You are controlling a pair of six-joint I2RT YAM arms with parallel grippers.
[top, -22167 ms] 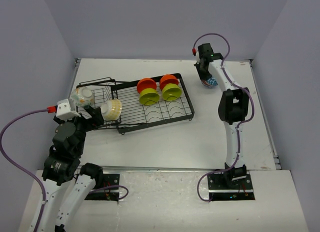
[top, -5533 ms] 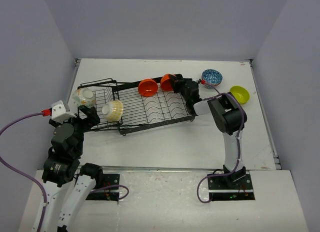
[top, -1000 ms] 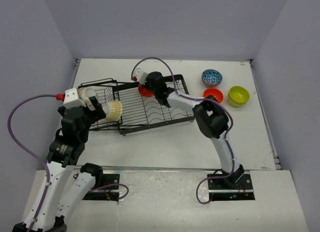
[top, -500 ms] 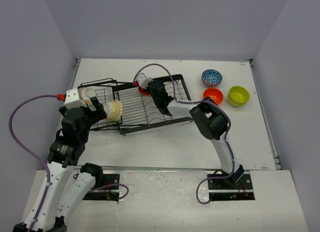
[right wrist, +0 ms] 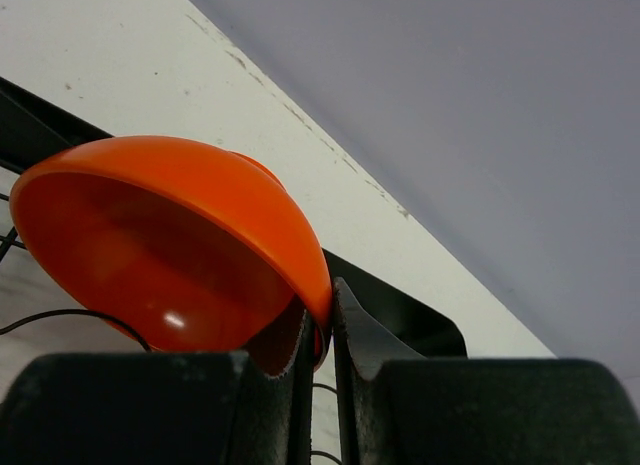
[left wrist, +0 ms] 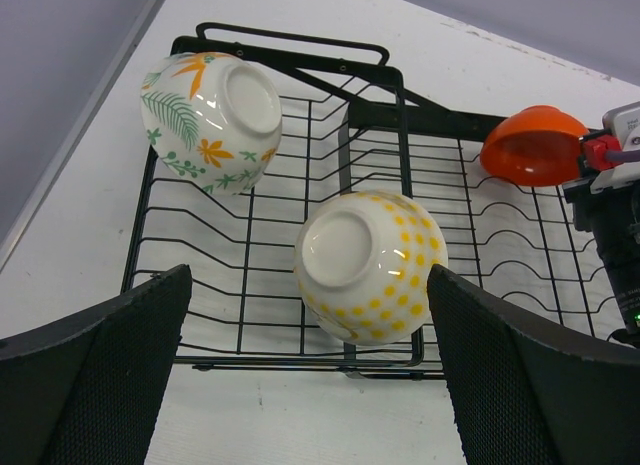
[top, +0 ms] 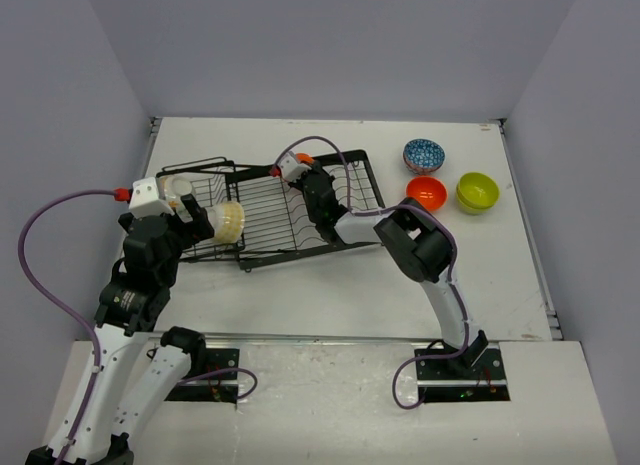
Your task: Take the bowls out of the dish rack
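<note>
- As its jaws finish closing, right gripper (right wrist: 325,307) is pinching orange bowl (right wrist: 170,235) at far edge of rack (top: 292,213), readying its lift-out.
- Left gripper (left wrist: 308,315) is gaping wide over rack's left end.

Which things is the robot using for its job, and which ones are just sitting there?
For the job:
- dish rack
- orange bowl, pinched in the right gripper
- leafy bowl and dotted bowl, in the rack
- blue bowl, second orange bowl and green bowl, out on the table

Just there:
- purple cables
</note>
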